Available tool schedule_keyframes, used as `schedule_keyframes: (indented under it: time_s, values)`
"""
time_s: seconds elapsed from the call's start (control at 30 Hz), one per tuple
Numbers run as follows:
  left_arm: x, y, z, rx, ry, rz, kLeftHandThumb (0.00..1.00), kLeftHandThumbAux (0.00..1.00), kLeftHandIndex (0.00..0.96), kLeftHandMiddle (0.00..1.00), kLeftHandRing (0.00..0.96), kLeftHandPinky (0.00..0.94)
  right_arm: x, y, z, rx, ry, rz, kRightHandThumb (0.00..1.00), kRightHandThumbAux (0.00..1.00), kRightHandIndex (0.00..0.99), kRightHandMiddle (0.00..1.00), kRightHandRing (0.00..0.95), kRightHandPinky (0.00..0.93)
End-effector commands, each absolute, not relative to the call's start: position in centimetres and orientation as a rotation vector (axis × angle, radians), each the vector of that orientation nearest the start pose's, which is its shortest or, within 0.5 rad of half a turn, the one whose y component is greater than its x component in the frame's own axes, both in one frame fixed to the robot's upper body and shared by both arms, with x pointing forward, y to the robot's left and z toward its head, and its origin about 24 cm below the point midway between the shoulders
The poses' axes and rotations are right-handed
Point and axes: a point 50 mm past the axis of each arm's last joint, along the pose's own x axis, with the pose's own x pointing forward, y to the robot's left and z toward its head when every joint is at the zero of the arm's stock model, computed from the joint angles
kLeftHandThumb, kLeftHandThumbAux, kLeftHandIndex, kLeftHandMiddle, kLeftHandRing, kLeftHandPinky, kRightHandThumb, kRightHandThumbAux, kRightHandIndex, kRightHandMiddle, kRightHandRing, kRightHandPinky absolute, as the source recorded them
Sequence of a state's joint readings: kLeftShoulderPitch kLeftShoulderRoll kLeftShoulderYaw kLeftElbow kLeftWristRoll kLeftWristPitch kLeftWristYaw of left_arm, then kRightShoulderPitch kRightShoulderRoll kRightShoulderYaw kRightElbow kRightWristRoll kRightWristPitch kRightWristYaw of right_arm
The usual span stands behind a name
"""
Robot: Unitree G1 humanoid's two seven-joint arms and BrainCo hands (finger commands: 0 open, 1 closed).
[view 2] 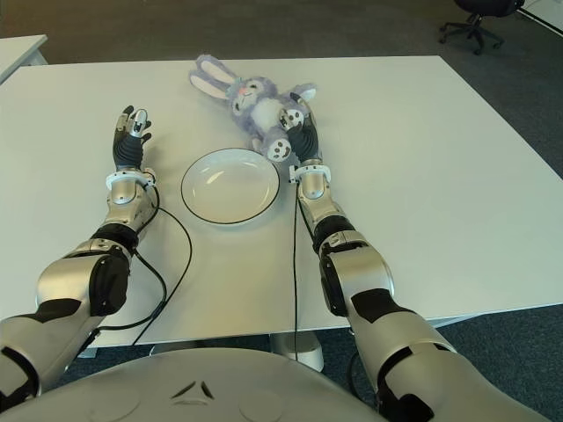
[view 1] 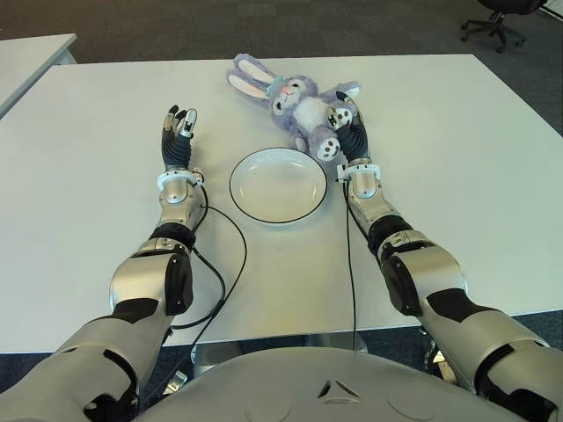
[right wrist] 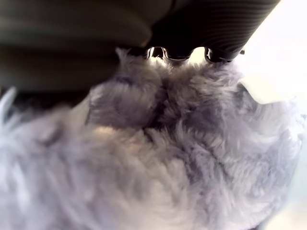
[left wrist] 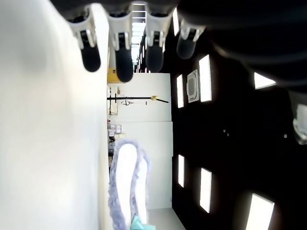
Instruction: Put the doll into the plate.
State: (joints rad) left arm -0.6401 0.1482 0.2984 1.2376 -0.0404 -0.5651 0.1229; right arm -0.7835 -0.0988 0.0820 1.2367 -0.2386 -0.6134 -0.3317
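White rectangular table [view 1: 457, 185]. Round white plate with dark rim [view 1: 280, 185], centre frame, bare. Purple plush rabbit doll [view 1: 295, 103], above plate, on tabletop. Right hand [view 1: 345, 120], still open, is closing around doll's leg; fingertips buried in fur. Left hand [view 1: 179, 132], left of plate, fingers spread, holding nothing.

Both arms clad in silver-grey shells with black joint sections at elbow and forearm; a white band rings each wrist. Left hand [view 1: 179, 132] and right hand [view 1: 346, 123] are black with pale grey finger segments and dark rounded fingertips [left wrist: 90, 56]. A thin black cable trails back from behind each wrist, apparently toward the grey torso.
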Motion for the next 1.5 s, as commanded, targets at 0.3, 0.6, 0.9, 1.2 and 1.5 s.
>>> schedule_keyframes:
  time_s: [0.3,0.6,0.9,1.2,1.5]
  values:
    - [29.77,20.12,-4.07,-0.063,0.259,0.315,0.000,0.376,0.000,0.115,0.142,0.126,34.89,-13.01,1.99,-0.456,-0.007,0.019,0.663,0.488,0.606,0.670,0.698,0.738]
    - [29.79,20.08,-4.08,-0.066,0.262,0.318,0.000,0.374,0.000,0.124,0.159,0.150,34.94,-13.18,2.04,-0.414,0.000,0.010,0.638,0.561,0.698,0.770,0.777,0.792]
    - [29.78,20.07,-4.10,-0.065,0.263,0.319,0.000,0.378,0.000,0.121,0.143,0.126,34.96,-13.22,2.18,-0.436,-0.016,0.005,0.582,0.632,0.723,0.826,0.831,0.844]
    - [29.80,20.10,-4.08,-0.056,0.264,0.310,0.000,0.387,0.000,0.112,0.126,0.131,35.00,-13.43,2.15,-0.427,-0.005,0.011,0.583,0.683,0.707,0.836,0.849,0.830]
    - [29.83,20.14,-4.03,-0.047,0.262,0.305,0.000,0.395,0.000,0.112,0.128,0.148,35.06,-13.47,2.18,-0.361,0.008,0.004,0.625,0.694,0.692,0.836,0.850,0.837]
